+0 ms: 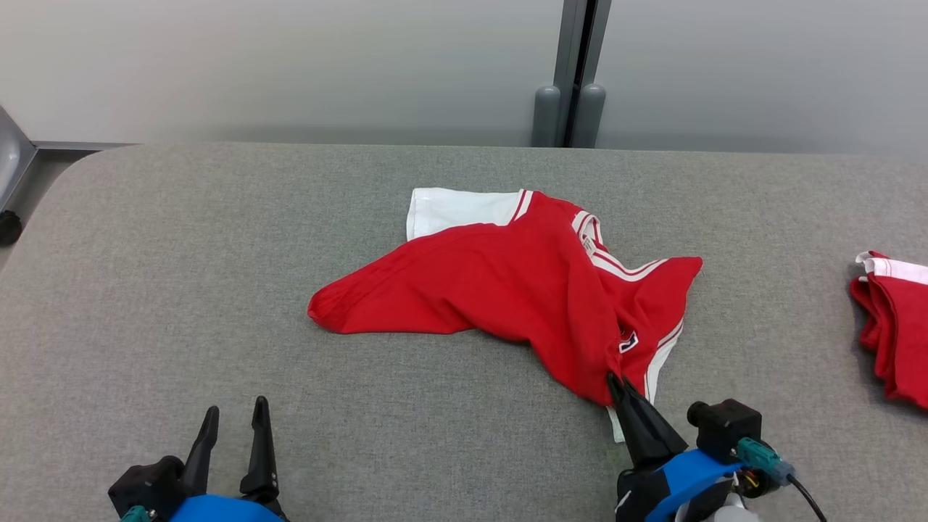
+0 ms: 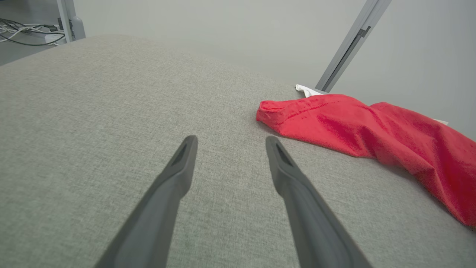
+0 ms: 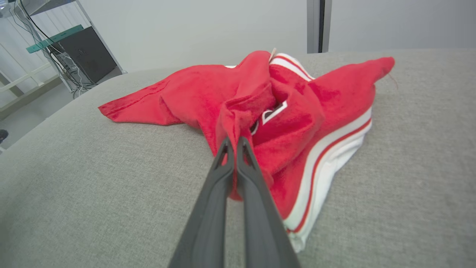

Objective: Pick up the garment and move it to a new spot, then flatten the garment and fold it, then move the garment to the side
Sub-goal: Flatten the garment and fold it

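— So, how is the right arm held?

— It is reached forward from the lower right of the head view, low over the grey surface (image 1: 217,254). The right claw (image 1: 612,378) is pressed together on a bunched fold of the garment (image 1: 507,283) at its near edge. In the right wrist view the two dark fingers (image 3: 212,216) are seen side by side, with red cloth pinched between their tips.

— And the left arm?

— It is set at the lower left. The left claw (image 1: 236,404) is held apart with nothing between its fingers and is pointed across bare surface. The garment's nearest corner is seen apart from it, ahead and to the right in the left wrist view.

— How is the garment to be described?

— It is red cloth with white panels and red-and-white striped trim, laid crumpled near the middle of the surface. One red end is drawn out to a point toward the robot's left, and a white part is exposed at the far side. Folds are gathered toward the pinched spot, where a small dark-and-white emblem is partly shown. A second red-and-white garment (image 1: 895,326) is laid at the surface's right edge, well apart.
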Robot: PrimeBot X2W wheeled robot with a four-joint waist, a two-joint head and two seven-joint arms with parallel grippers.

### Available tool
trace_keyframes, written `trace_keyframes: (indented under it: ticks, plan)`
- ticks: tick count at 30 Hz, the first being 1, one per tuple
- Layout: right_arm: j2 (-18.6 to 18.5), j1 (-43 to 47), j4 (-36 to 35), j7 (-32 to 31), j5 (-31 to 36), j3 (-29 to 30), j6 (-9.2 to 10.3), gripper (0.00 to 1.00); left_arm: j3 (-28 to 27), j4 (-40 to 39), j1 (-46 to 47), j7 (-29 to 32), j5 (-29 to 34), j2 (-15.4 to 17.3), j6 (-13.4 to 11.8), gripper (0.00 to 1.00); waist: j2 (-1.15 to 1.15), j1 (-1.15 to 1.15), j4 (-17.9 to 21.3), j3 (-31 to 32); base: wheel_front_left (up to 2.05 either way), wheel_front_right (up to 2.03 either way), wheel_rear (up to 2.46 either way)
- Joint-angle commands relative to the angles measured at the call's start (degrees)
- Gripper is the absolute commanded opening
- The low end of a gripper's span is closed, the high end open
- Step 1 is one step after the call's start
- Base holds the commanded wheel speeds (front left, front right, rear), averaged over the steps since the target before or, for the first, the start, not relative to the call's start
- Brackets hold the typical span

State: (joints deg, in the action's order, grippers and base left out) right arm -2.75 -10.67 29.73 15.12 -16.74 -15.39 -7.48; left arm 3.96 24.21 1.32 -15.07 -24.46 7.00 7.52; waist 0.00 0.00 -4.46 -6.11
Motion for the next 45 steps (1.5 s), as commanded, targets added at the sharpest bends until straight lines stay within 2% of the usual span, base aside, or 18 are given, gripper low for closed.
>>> trace_keyframes:
  ticks: [1,6,9,13,14,15,16,19,23,26,29,35,39,45]
  plan:
    - [-0.3,-1.0,-1.2,0.0,-0.1,0.1,-0.03,0.00,0.0,-0.2,0.8,-0.1,-0.2,0.3,-0.1,1.00,0.00,0.00,0.0,0.0,0.00,0.00,0.00]
    - [-0.3,-2.4,-4.9,0.0,-0.7,-1.4,-0.03,0.00,1.2,-0.2,1.2,-0.1,-0.2,0.1,-0.1,1.00,0.00,0.00,-0.5,-0.2,0.00,0.00,0.00]
    - [-0.2,-4.5,-6.3,0.0,0.3,-2.9,-0.03,0.00,2.8,0.0,1.8,-0.1,-0.5,-0.1,-0.1,1.00,0.00,0.00,-2.3,-0.1,0.00,0.00,0.00]
    - [-0.3,-8.4,-4.6,0.0,2.1,-5.9,-0.03,0.00,5.1,0.4,2.6,-0.1,-1.1,-0.2,-0.1,1.00,0.00,0.00,-6.1,-0.1,0.00,0.00,0.00]
    - [-0.3,-9.2,-2.6,0.0,2.6,-7.2,-0.03,0.05,5.7,0.6,2.6,-0.1,-1.2,-0.2,-0.1,1.00,0.00,0.00,-7.1,-0.1,0.00,0.00,0.00]
    - [-0.2,-10.5,-2.0,0.1,2.0,-8.0,-0.03,0.64,6.2,0.9,2.6,-0.1,-1.3,-0.1,-0.1,1.00,0.00,0.00,-8.0,-0.1,0.00,0.00,0.00]
    - [-0.3,-11.9,-0.8,0.0,2.2,-9.4,-0.03,1.00,6.6,1.1,2.5,-0.1,-1.5,0.0,-0.1,1.00,0.00,0.00,-9.0,-0.2,0.00,0.00,0.00]
    - [-0.3,-14.0,2.0,0.0,0.9,-12.8,-0.02,1.00,7.2,1.5,2.4,-0.1,-2.0,0.3,-0.1,1.00,0.00,0.00,-11.2,-0.4,0.00,0.00,0.00]
    - [-0.3,-14.1,1.3,0.0,-1.0,-13.9,-0.02,1.00,6.8,1.7,1.8,-0.1,-2.5,0.7,-0.1,1.00,0.00,0.00,-11.7,-0.5,0.00,0.00,0.00]
    - [-0.3,-11.3,-0.4,0.0,-0.8,-11.6,-0.02,1.00,6.2,1.6,1.3,-0.1,-2.4,0.7,-0.1,1.00,0.00,0.00,-10.6,-0.2,0.00,0.00,0.00]
    - [-0.3,-7.7,-1.5,0.0,-0.1,-6.9,-0.02,1.00,5.9,1.1,0.9,-0.1,-1.9,0.4,-0.1,1.00,0.00,0.00,-8.8,0.4,0.00,0.00,0.00]
    - [-0.2,0.0,0.6,0.0,3.5,1.8,-0.03,1.00,5.4,0.1,0.4,-0.1,-1.1,-0.2,-0.1,1.00,0.00,0.00,-5.2,1.0,0.00,0.00,0.00]
    - [-0.2,3.1,2.4,0.0,5.0,3.9,-0.03,1.00,5.5,-0.4,0.6,-0.1,-0.6,-0.2,-0.1,1.00,0.00,0.00,-4.1,0.8,0.00,0.00,0.00]
    - [-0.3,5.0,4.8,0.0,3.7,5.0,-0.03,1.00,6.2,-0.7,0.8,-0.1,-0.9,0.3,-0.1,1.00,0.00,0.00,-4.1,0.0,0.00,0.00,0.00]
